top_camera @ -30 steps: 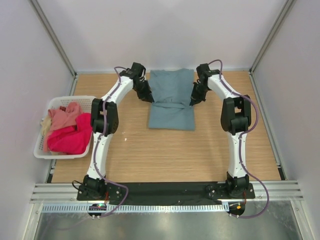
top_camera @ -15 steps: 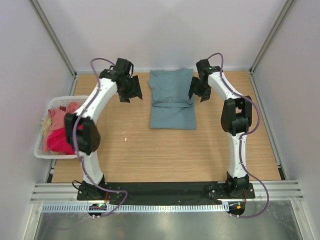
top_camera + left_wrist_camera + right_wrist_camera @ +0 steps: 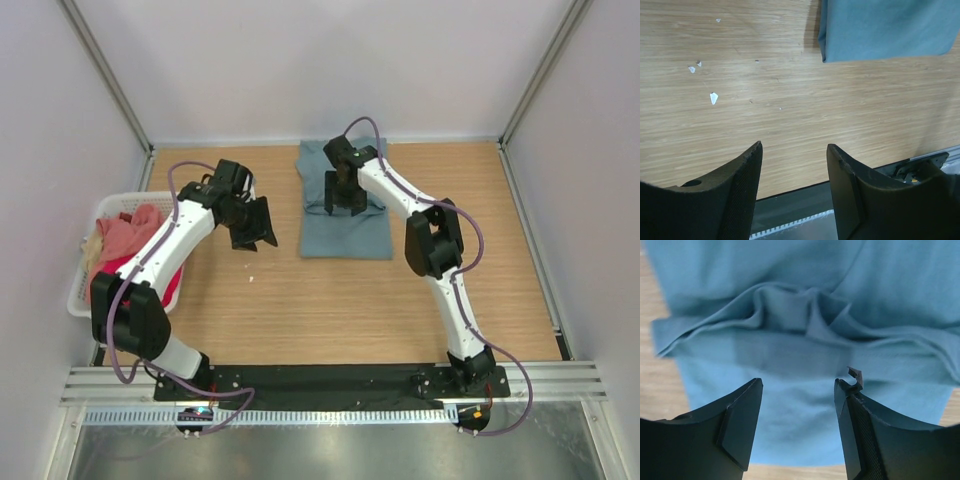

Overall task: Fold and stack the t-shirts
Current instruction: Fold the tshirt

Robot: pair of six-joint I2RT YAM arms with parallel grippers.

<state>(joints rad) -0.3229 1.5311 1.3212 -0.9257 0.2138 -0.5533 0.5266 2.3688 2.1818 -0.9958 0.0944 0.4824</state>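
Observation:
A muted grey-teal t-shirt [image 3: 345, 228] lies folded on the wooden table at the back centre, with a rumpled fold line across its middle [image 3: 800, 315]. My right gripper [image 3: 346, 200] [image 3: 797, 382] hovers over that fold, open, with only cloth below its fingers. My left gripper [image 3: 256, 226] [image 3: 794, 147] hangs over bare wood left of the shirt, open and holding nothing; the shirt's corner [image 3: 880, 27] shows at the upper right of its wrist view. A salmon pink t-shirt [image 3: 125, 235] and a crimson-pink t-shirt [image 3: 108, 275] lie heaped in the basket.
A white slotted basket [image 3: 78, 290] stands at the table's left edge, partly crossed by my left arm. Small white scraps [image 3: 713, 98] lie on the wood near the left gripper. Walls close in the table on three sides.
Both grippers went from shut at the shirt's side edges to open. The left arm swung left and nearer, off the shirt. The right gripper moved left over the shirt's middle.

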